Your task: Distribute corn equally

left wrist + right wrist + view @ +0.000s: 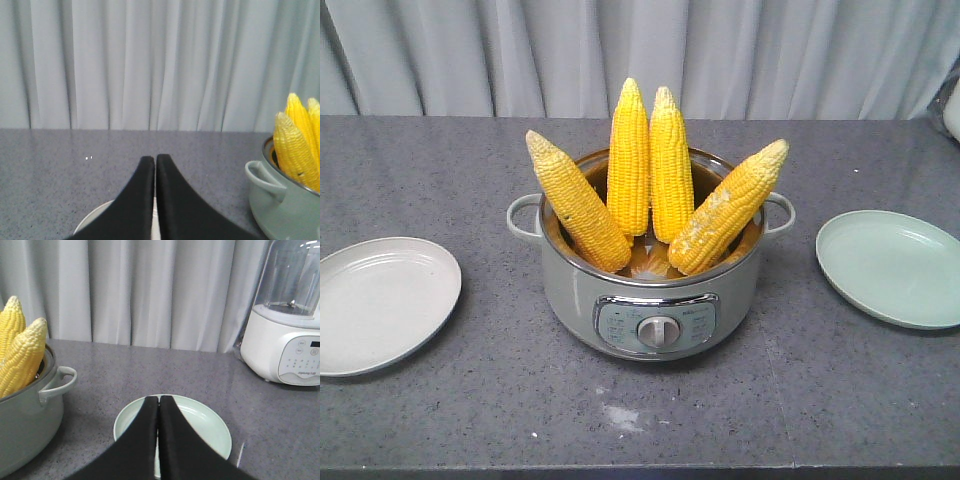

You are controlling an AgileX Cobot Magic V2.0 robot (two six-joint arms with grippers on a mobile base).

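Four cobs of corn are being held on end in the pot at the middle of the worktop, between a white plate toward the left edge and a green plate toward the right edge. At the left wrist, the left gripper is being shown with fingers together, gripping nothing, above the white plate. At the right wrist, the right gripper is being shown likewise over the green plate.

cooker panel: small print and icons around the knob, all too small to read
blender base: a short printed word beneath rows of button icons, too blurred to read
readable text: none in any view
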